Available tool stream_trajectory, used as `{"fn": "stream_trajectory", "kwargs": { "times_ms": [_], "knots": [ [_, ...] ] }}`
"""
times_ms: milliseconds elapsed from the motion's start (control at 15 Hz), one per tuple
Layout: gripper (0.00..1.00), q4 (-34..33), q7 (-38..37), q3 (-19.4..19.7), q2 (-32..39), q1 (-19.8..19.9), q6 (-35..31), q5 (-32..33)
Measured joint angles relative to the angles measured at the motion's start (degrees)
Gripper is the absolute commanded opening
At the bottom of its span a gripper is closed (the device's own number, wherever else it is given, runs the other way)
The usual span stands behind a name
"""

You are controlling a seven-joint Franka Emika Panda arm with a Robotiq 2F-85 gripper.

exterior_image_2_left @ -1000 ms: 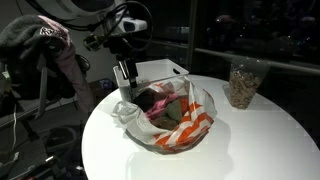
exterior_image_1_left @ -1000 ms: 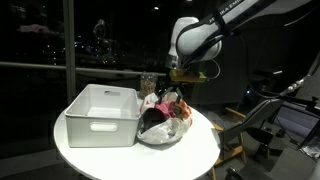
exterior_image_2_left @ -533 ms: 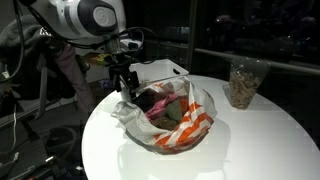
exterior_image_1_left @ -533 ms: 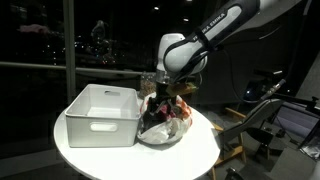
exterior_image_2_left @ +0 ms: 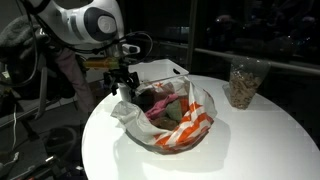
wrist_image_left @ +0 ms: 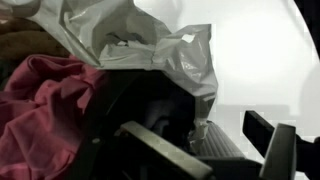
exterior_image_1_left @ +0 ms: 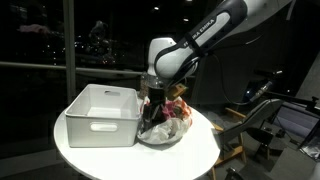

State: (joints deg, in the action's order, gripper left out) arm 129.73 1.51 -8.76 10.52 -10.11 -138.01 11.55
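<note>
Now claw (exterior_image_2_left: 123, 91) lower (jaws spread, empty), shifted onto rim of clothes bag (exterior_image_2_left: 190, 125).

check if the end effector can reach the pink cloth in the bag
Probably yes: the open end effector hangs at the rim of the plastic bag, and the pink cloth lies uncovered beside it.

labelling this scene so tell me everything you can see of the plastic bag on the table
The plastic bag is thin, crinkled and whitish-clear with orange stripes in front. It lies slumped and open-mouthed on the round white table, stuffed with pink and dark clothes, beside a white bin. The open hand hangs at its rim.
</note>
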Motion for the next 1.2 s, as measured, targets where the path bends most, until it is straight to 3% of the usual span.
{"fn": "stream_trajectory", "kwargs": {
  "times_ms": [400,467,533,800,1067,1200],
  "knots": [
    [1.00,-4.0,6.9,0.0,8.0,0.5,1.2,-0.5],
    [0.75,-4.8,8.1,-0.1,9.5,0.5,1.8,-1.5],
    [0.74,-5.7,9.1,-0.3,10.8,0.6,2.5,-2.8],
    [0.42,-8.9,14.8,-2.2,13.6,2.9,7.0,-11.4],
    [0.11,-12.9,19.3,-3.3,14.5,6.7,16.5,-21.5],
    [0.01,-15.1,19.8,-3.2,15.8,8.3,20.3,-24.5]
  ]
}}
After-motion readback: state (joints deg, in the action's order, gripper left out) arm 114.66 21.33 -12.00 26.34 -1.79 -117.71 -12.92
